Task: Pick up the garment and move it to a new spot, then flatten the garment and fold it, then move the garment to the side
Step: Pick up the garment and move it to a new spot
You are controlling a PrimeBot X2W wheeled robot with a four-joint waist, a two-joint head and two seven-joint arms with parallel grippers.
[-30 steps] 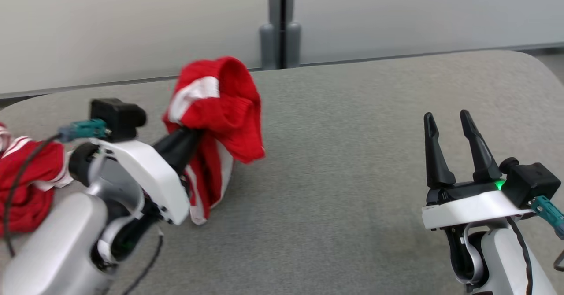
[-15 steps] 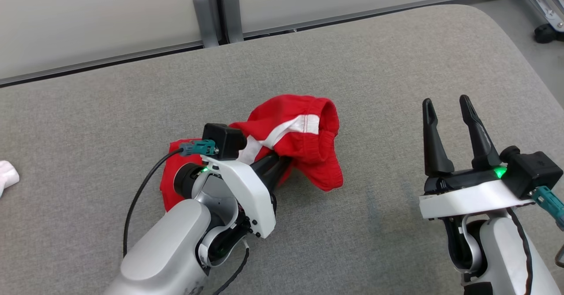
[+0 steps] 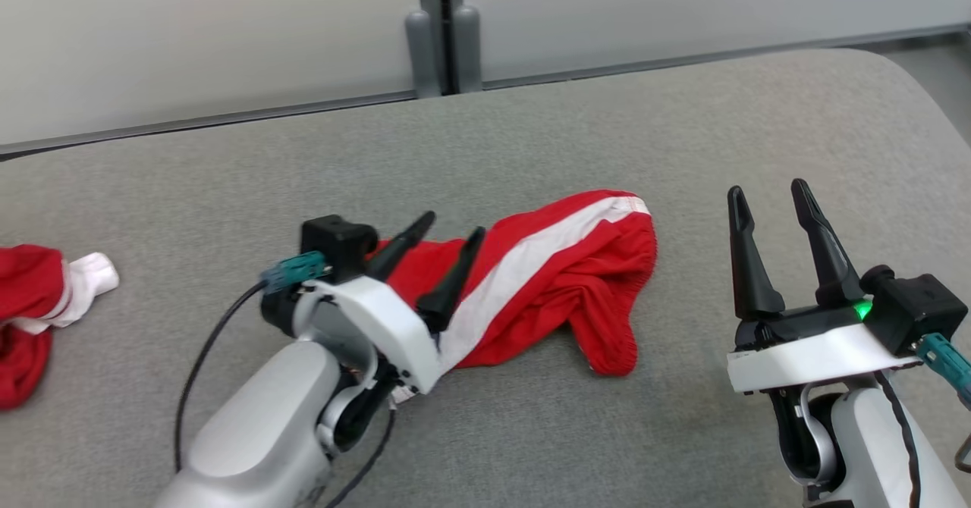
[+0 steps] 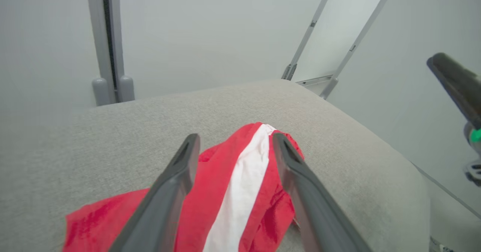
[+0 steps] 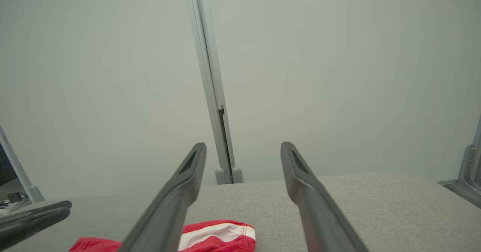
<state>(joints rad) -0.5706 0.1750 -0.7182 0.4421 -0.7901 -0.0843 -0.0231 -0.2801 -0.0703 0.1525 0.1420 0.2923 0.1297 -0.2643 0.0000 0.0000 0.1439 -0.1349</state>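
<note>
The garment (image 3: 561, 280), red with a broad white stripe, lies crumpled on the grey table (image 3: 576, 136) at the middle. My left gripper (image 3: 454, 224) hovers open just above its left part, with nothing between the fingers. In the left wrist view the garment (image 4: 233, 192) spreads out below the open fingers (image 4: 176, 176). My right gripper (image 3: 770, 193) stands open to the right of the garment, apart from it. The right wrist view has the garment's edge (image 5: 218, 235) low between its open fingers (image 5: 304, 184).
Another red and white piece of clothing (image 3: 34, 303) lies at the table's left edge. A grey wall panel with a post (image 3: 444, 30) runs behind the table. The table's rounded right corner (image 3: 910, 83) drops off to the floor.
My left gripper has let go of the garment, which now lies lower and more spread out on the table. The head camera has shifted. The right gripper has stayed put.
</note>
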